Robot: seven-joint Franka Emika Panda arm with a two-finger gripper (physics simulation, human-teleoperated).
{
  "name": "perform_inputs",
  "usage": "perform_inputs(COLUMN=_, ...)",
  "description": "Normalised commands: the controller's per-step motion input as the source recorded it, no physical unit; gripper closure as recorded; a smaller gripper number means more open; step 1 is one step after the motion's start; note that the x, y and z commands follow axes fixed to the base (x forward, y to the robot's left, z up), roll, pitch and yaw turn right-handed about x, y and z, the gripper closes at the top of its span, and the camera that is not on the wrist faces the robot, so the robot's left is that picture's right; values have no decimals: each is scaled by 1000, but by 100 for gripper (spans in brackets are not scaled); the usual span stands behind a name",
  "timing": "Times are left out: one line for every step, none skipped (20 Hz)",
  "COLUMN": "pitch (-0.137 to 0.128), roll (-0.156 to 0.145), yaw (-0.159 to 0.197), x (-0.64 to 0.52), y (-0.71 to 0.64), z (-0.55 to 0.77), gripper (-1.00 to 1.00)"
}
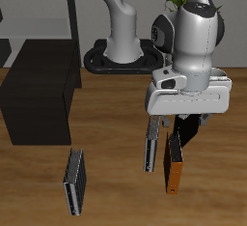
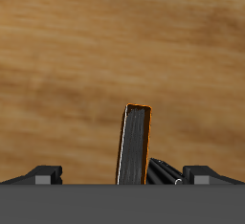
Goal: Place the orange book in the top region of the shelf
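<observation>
The claw [image 1: 178, 126] hangs low over the table, directly above the orange book [image 1: 175, 164]. That book stands upright on its edge on the wooden table [image 1: 116, 114], its top just beneath the fingers. The fingers are spread and not touching the covers: in the exterior view the hand's body and the book's top overlap, but in the wrist view the finger bases show wide apart, one on each side of the book [image 2: 136, 144], which rises between them. Judged from that, the claw is lined up astride the book but is not yet gripping it.

A grey-striped book [image 1: 150, 145] stands upright just beside the orange one, near enough to be brushed by a finger. A second striped book [image 1: 74, 181] stands well apart from the claw, nearer the table's front edge.

The shelf [image 1: 39, 90], a dark boxy unit, sits well away from the claw, across the table. Nothing is seen lying on the visible part of its flat top.

Assessment of progress: early stage. The approach to the book appears complete or nearly so. Outstanding items, as judged: secure the book, lift it clear of its striped neighbour, carry it across to the shelf, and set it down on the top surface. None of these is shown as done. Main risk: knocking over the adjacent book during closing or lifting.
</observation>
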Motion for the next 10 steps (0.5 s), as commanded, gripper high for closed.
perform_inputs(pitch=28, roll=-10, yaw=-5, x=74, y=-89, z=-254, gripper=-100)
perform_inputs(pitch=45, roll=-24, yaw=20, x=303, y=-113, z=-442, gripper=-100)
perform_inputs(pitch=31, roll=-17, yaw=19, x=81, y=-48, z=-253, gripper=-100)
perform_inputs(pitch=44, roll=1, yaw=-70, x=99, y=-91, z=-298, gripper=-100)
perform_inputs(pitch=3, roll=-4, yaw=71, x=62, y=4, z=-366, gripper=-100)
perform_inputs(pitch=38, roll=-26, yaw=-8, x=34, y=-46, z=-308, gripper=-100)
perform_inputs(pitch=0, roll=0, yaw=0, x=-189, y=-51, z=-13, gripper=-100)
perform_inputs(pitch=48, roll=35, yaw=26, x=186, y=186, z=-493, gripper=-100)
perform_inputs(pitch=0, roll=0, yaw=0, x=-182, y=-52, z=-15, gripper=-100)
perform_inputs(pitch=52, roll=-32, yaw=-4, x=170, y=69, z=-513, gripper=-100)
